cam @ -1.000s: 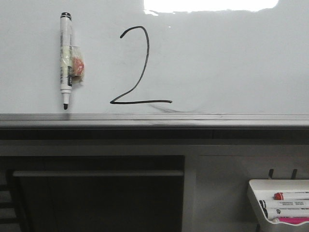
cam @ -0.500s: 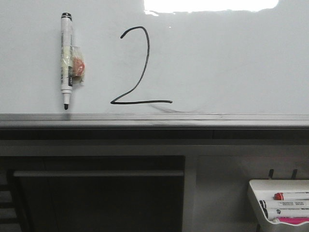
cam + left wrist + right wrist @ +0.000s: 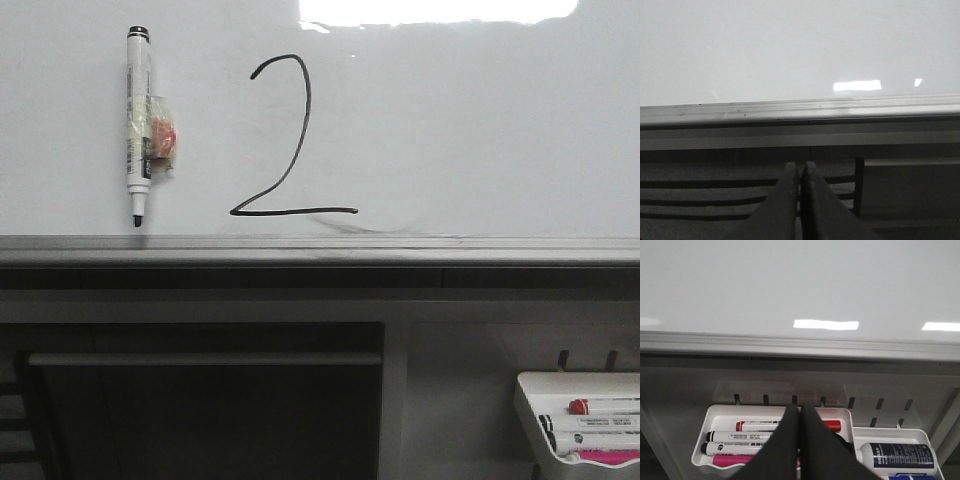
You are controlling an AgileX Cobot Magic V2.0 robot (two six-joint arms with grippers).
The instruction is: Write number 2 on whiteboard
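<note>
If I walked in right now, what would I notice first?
The big black number 2 drawn on the whiteboard. Just to its left, a black marker sticks upright on the board, tip down. Down at the lower right, a white tray holds more markers.

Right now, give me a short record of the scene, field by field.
board: whiteboard, upright, grey lower rim
writing: number 2 in black, complete
marker: black marker stuck on board, tip down, left of the digit
tray: white tray below board, holding markers
left pincer: shut, empty
right pincer: shut, empty, in front of the tray
</note>
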